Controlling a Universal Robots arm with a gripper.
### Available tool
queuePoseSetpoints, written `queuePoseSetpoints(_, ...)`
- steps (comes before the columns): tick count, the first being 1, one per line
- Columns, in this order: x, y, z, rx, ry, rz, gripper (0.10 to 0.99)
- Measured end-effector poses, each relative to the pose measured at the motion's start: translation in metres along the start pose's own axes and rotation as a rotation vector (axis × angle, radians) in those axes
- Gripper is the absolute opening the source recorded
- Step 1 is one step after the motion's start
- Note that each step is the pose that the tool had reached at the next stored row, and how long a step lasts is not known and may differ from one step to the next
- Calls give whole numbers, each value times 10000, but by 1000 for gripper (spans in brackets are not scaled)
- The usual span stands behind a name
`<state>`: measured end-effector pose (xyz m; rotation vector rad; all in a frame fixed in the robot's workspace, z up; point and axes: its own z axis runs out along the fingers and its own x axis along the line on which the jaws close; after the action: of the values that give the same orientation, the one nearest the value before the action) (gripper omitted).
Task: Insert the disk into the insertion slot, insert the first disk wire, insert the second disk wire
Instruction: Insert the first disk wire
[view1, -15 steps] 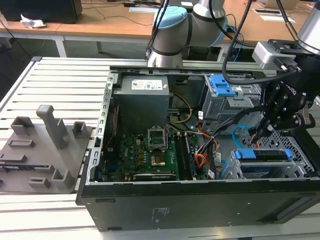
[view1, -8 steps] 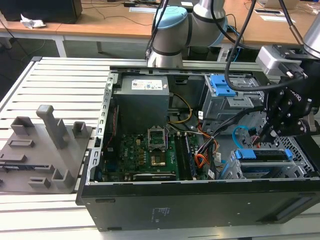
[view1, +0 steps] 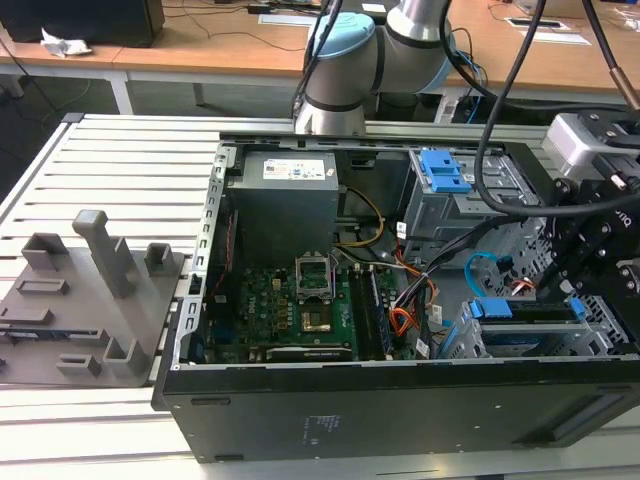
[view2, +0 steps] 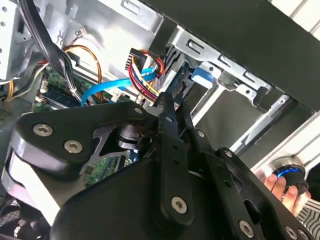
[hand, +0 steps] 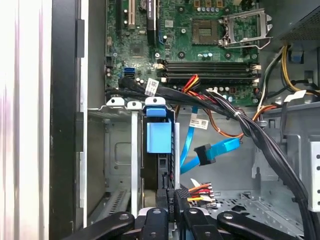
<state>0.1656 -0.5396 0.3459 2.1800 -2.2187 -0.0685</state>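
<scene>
One arm (view1: 340, 60) is reaching over the open computer case (view1: 400, 410) sitting on the slatted tabletop (view1: 120, 170), with its jaws down in the corner at the exterior view's right. The disk (hand: 159, 137) is sitting inside the insertion slot (hand: 119, 150), its blue carrier showing between the cage's silver walls. The jaws are standing almost closed. They seem to be pinching the dark plug of the first disk wire (hand: 201, 191), the red, yellow and black bundle, right at the disk's end. Whether that plug is seated I cannot tell. The second disk wire (hand: 216, 149) is hanging loose just beside the slot, its light-blue length curving and its plug apart from the disk. In the second wrist view a person's hand (view2: 277, 186) is resting on a knob (view2: 290, 175) with a blue ring. A grey fixture plate (view1: 90, 300) is lying on the tabletop at the exterior view's left, close beside the case.
</scene>
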Motion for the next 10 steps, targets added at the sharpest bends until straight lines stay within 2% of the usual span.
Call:
queuePoseSetpoints(4,45,-8,31,-10,-62,-3,180)
queuePoseSetpoints(5,46,-9,41,-15,-106,-4,180)
queuePoseSetpoints(6,46,-11,53,-20,-205,-10,180)
queuePoseSetpoints(7,46,-14,59,-23,-253,-13,180)
queuePoseSetpoints(10,51,-31,65,-31,-285,-14,180)
